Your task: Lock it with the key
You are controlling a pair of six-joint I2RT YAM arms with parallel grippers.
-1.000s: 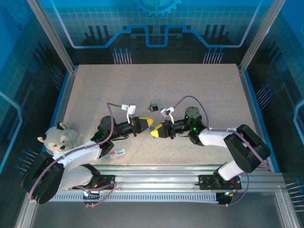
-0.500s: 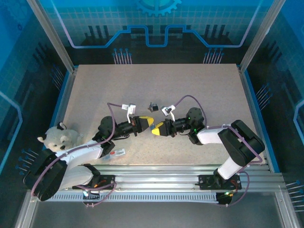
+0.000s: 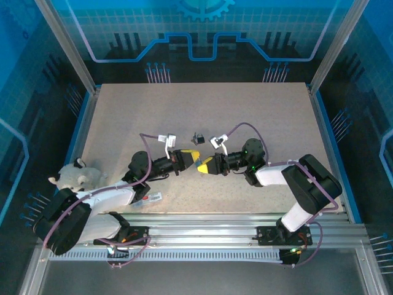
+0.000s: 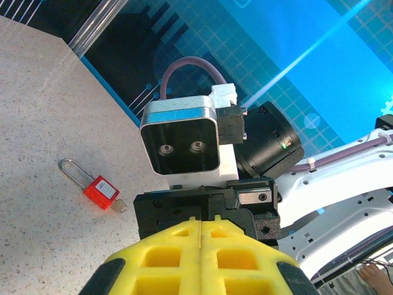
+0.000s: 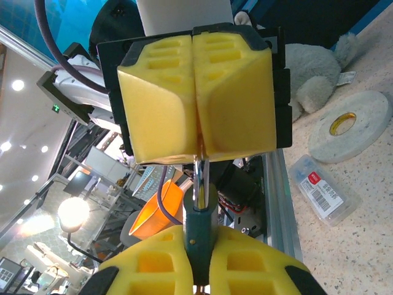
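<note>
Well, over the table (image 3: 258,110) I see the left gripper (image 3: 194,157), its 2 pads pressed together, facing the right gripper (image 3: 202,166); the red padlock (image 4: 98,190) lies loose nearby, and the right one clamps the green key (image 5: 199,230), blade touching the left seam

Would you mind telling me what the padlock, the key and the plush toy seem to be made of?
The padlock has a red body that looks like matte plastic or painted metal; its shackle glints like bare steel. The key has a dull dark-green head, probably moulded plastic, and a reflective silvery metal blade. The plush toy looks like pale fleece, given its fuzzy outline.
</note>
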